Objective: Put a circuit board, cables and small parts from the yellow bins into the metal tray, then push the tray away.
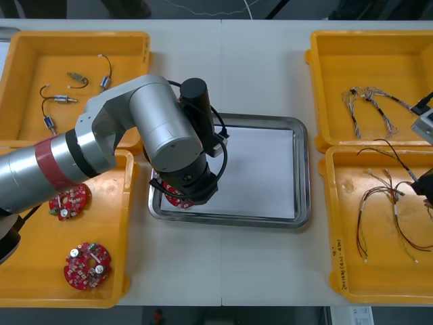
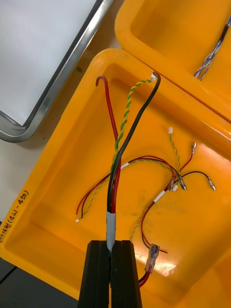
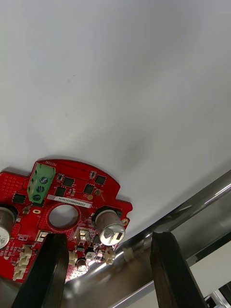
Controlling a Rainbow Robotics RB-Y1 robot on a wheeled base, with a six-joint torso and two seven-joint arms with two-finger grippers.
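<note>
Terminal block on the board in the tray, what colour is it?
Green; the terminal block shows best in the left wrist view.

The table (image 1: 237,68) is smooth, matt and pale. At its middle the tray (image 1: 303,169) has a bright, polished metal rim and a matt white floor. The bins (image 1: 81,37) along both side edges are glossy yellow plastic, faintly scuffed. The circuit board (image 3: 72,190) is red and semi-gloss, carrying shiny metal cans (image 3: 111,231). The cables (image 2: 117,144) wear smooth plastic sheathing. The jaws of the left gripper (image 3: 108,236) and the right gripper (image 2: 112,243) are matt black.

Light table (image 1: 230,68) and its load
The left yellow bins (image 1: 81,38) are set along the left edge, the right yellow bins (image 1: 379,288) along the right edge; the metal tray (image 1: 302,203) is laid between them, mid-table.
</note>
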